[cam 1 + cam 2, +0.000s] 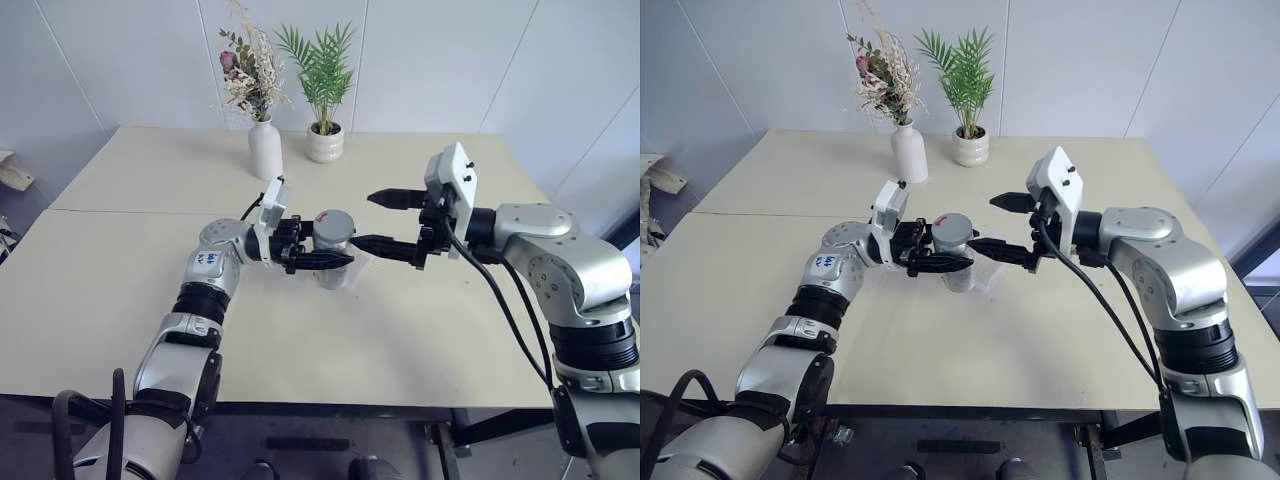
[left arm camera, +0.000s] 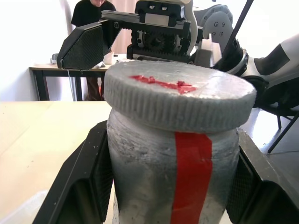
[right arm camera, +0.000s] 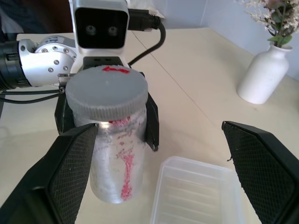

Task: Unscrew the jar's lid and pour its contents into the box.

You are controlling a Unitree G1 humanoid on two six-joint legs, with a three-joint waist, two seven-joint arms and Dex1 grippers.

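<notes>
Left gripper (image 1: 322,259) clamps jar (image 3: 116,158); box (image 3: 196,196) beside; vase (image 1: 265,148) behind.

My two head views look forward and down over the surface (image 1: 120,300) from a moderate distance, offset slightly sideways, sharing nearly everything. My left wrist view sits very close behind the jar (image 2: 173,177), facing across at the right gripper (image 2: 154,42). My right wrist view faces back, close, toward the left gripper (image 3: 107,126). All four share the jar and its lid (image 3: 106,95).
</notes>
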